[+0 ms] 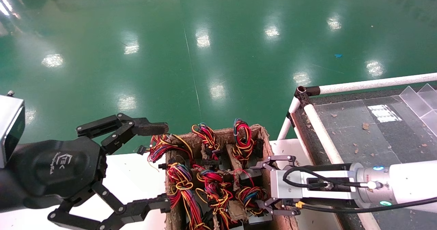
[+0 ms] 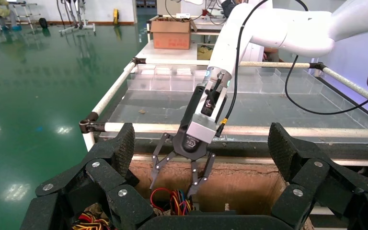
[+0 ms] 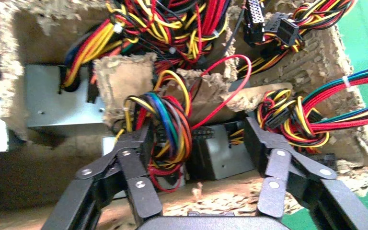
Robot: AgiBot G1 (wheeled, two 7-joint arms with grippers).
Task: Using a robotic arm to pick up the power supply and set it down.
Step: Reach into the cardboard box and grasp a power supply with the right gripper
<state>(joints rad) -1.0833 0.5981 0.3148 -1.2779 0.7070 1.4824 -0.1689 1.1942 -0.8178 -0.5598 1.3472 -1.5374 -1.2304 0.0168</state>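
Reaching down into the box (image 1: 218, 134) at the lower middle of the head frame, the right gripper (image 3: 199, 143) hangs with its jaws spread, one finger (image 3: 136, 148) against a coiled wire bundle (image 3: 170, 129) and the other beside a grey supply (image 3: 220, 155) at the centre of the right wrist frame; nothing is pinched yet. That supply sits low in a cardboard cell, its metal body stiff and, I judge, fairly heavy and slick, so the hold should be across the flat metal sides, not on the bundle, which is soft, springy and would slip or snag on the torn dividers. Loose red wire (image 3: 230, 76) loops over the divider and could drag along. Counting from the head view, about six wire bundles show in the box, so roughly six supplies, though the lowest cells are cut off; in the right wrist frame parts of three or four metal cases show. One box, two arms. At the lower left of the head frame the left gripper (image 1: 153, 165) waits, also spread wide and empty, just beside the box. A railed table (image 1: 324, 134) stands at the right.
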